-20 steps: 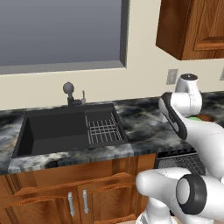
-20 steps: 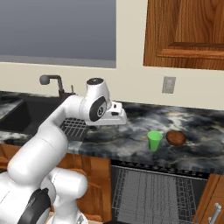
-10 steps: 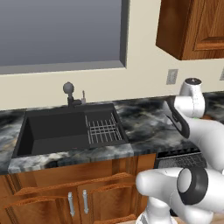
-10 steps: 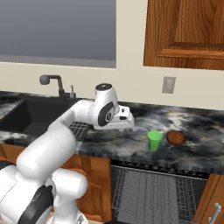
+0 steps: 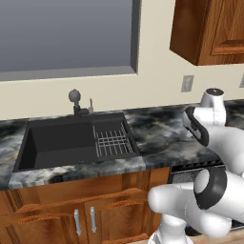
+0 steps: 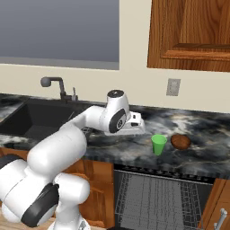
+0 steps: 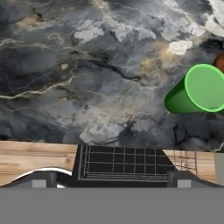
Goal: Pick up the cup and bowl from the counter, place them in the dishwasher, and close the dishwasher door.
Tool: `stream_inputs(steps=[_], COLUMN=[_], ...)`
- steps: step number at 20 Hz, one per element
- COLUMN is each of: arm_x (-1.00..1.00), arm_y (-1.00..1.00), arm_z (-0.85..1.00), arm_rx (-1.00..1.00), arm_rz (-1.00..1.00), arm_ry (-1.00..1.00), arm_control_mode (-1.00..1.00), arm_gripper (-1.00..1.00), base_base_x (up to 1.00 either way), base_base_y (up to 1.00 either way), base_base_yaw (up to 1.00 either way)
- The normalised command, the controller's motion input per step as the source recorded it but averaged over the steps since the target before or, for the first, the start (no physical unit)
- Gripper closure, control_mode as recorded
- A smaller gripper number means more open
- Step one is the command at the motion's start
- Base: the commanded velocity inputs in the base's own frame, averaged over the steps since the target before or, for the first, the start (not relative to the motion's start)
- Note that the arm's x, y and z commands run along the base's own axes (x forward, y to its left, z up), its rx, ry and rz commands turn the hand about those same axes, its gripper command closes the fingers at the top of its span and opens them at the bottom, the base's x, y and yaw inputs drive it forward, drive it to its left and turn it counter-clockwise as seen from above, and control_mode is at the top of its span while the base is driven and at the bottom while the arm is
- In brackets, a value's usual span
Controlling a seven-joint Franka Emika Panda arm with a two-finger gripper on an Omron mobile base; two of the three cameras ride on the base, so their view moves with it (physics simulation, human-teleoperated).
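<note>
A: Where are the cup and bowl?

B: The small green cup [image 6: 158, 144] stands upright on the dark marbled counter [image 6: 202, 148], near its front edge. The reddish-brown bowl [image 6: 181, 141] sits just beside it, on the side away from the sink. Below them the dishwasher [image 6: 157, 200] stands open, its grey wire rack showing.

A: And the claw?

B: The gripper [image 6: 137, 126] hovers above the counter, short of the cup on the sink side, fingers spread wide and holding nothing. In the hand view the cup [image 7: 197, 90] sits off to the right, its open mouth facing the camera.

A: How will the cup handle?

B: Probably light and rigid, with smooth tapered walls that could slip. I would close on opposite sides of the wall, just under the wider rim, squarely so it doesn't tip into the bowl.
</note>
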Motion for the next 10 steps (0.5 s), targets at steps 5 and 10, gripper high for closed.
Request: stream_inputs(steps=[5, 10], arm_x=[0.23, 0.25], arm_y=[-0.33, -0.29], arm_z=[-0.14, -0.19], arm_rx=[0.00, 0.00], arm_rz=[0.00, 0.00], arm_ry=[0.00, 0.00], arm_control_mode=[-1.00, -1.00], arm_gripper=[-1.00, -1.00], base_base_x=[0.00, 0.00], base_base_y=[0.00, 0.00], base_base_yaw=[0.00, 0.00])
